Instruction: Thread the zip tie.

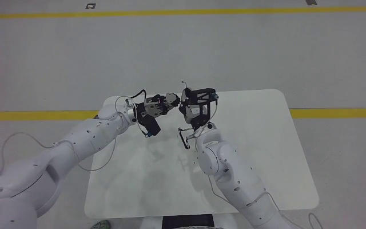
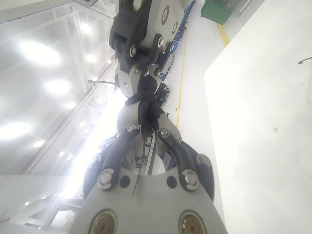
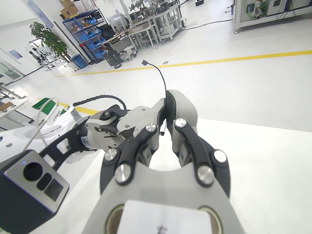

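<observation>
So both arms meet tip to tip above the far side of the table [image 1: 257,149]. On one side the right gripper [image 3: 167,103] is clamped tight on the zip tie [image 3: 161,79]. The strap is pinched between its pads, the head end curls up and out past the fingertips, and a short bit pokes out on the palm side. Meanwhile the left gripper [image 2: 146,109] is squeezed together too. A thin black strand runs from between its pads back over the palm, which looks like the tie's tail.
</observation>
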You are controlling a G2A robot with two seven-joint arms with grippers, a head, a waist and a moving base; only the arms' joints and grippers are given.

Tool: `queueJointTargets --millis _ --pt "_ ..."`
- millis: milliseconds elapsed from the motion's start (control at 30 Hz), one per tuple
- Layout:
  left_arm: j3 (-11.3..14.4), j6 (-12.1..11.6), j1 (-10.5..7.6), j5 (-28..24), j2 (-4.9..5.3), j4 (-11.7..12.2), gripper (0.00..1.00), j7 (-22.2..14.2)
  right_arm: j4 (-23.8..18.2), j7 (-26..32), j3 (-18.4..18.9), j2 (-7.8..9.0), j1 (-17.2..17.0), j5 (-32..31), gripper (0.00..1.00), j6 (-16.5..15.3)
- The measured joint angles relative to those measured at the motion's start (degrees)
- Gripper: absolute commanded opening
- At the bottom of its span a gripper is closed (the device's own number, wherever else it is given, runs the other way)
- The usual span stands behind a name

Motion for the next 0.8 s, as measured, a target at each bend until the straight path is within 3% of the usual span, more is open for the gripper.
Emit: queueJointTargets --millis 800 --pt "0.0 0.0 0.00 0.0 0.00 0.0 0.00 0.0 0.3 0.1 1.4 -0.78 -0.4 -1.2 0.00 -0.7"
